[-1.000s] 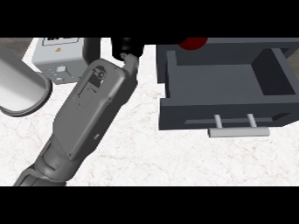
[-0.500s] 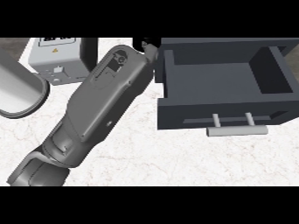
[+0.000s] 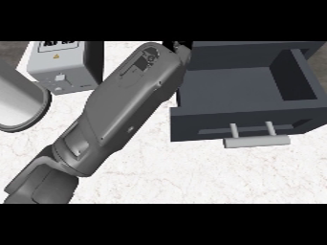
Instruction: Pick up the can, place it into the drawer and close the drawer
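You see the open drawer [image 3: 244, 91] at the right on the marble surface [image 3: 194, 177]. One grey forearm [image 3: 117, 115] reaches up beside its left wall. Its hand [image 3: 179, 47] is almost hidden, so you cannot tell the fingers. The can does not show.

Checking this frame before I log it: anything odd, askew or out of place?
The can shows nowhere. The drawer stands open with its visible floor bare. One grey forearm crosses the counter toward the drawer's left wall; only a dark sliver of hand shows at the top edge. A white cylinder stands upright at left. Nothing is spilled.
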